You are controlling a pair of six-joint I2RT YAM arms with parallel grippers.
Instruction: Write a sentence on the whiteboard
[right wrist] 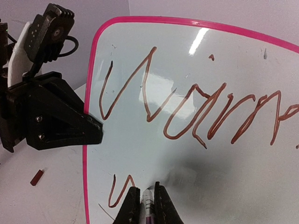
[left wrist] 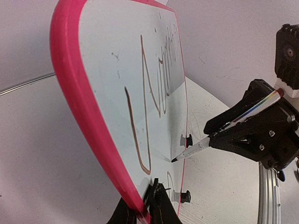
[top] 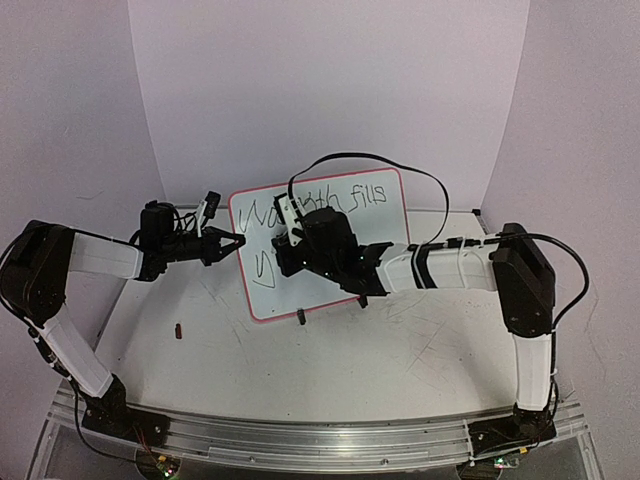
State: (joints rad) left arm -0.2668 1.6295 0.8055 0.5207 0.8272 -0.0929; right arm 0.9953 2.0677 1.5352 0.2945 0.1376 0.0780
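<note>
- At nine o'clock of the scene in the top view, the left arm (top: 100, 258) reaches toward three o'clock, and the left tool (left wrist: 148, 199) is closed on the pink frame at the left edge of the whiteboard (top: 385, 228).
- On the desk (top: 400, 360), at about eight o'clock from the board and well apart from it, lies a small dark red piece (top: 179, 331); what it is cannot be told.
- Near the centre of the desk, the whiteboard stands on its lower edge on two black clip feet (top: 300, 318), tilted, with its written face toward the arms.
- Across the top of the board's face, the sentence (top: 352, 197) runs from nine toward three o'clock in dark cursive strokes. A second line, with only its first strokes showing, starts at about eight o'clock.
- Beside those first strokes, the marker (left wrist: 205, 144) meets the face tip first.
- Over the board's left half, the right tool (right wrist: 147, 192) is clamped on the marker, which sits between its two fingers.
- From four o'clock, the right arm (top: 450, 262) stretches in across the board's lower right corner.
</note>
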